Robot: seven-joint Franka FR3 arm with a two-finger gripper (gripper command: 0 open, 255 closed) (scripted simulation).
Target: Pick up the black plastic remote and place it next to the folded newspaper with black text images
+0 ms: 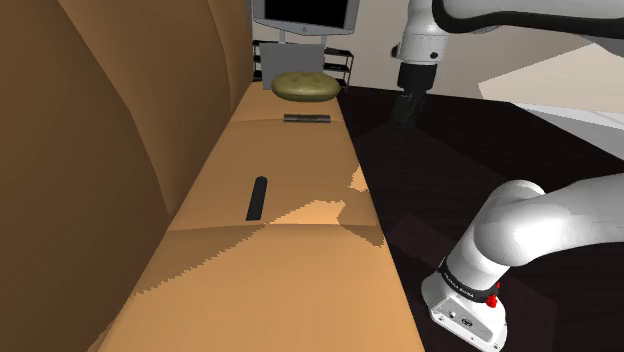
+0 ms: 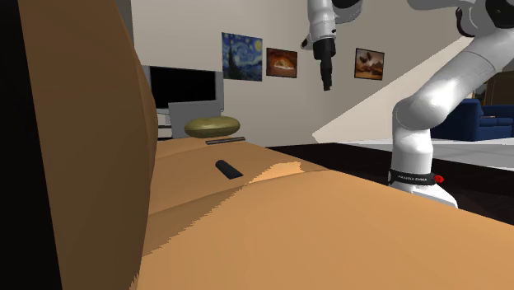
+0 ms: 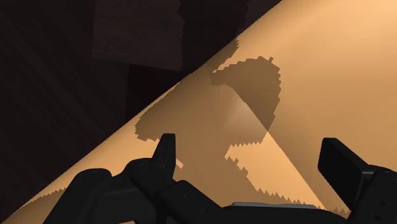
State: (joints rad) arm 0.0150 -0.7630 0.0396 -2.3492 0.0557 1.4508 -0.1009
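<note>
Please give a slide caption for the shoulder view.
Open end effector hangs over the edge of the sofa; black remote lies on its seat.

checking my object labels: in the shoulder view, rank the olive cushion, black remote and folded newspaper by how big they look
1. olive cushion, plainly the largest.
2. black remote, a slim strip lying nearer the camera.
3. folded newspaper, a thinner strip farther back.

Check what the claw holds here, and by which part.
Nothing: the claw is open and empty, and the black remote lies on the sofa seat.
</note>
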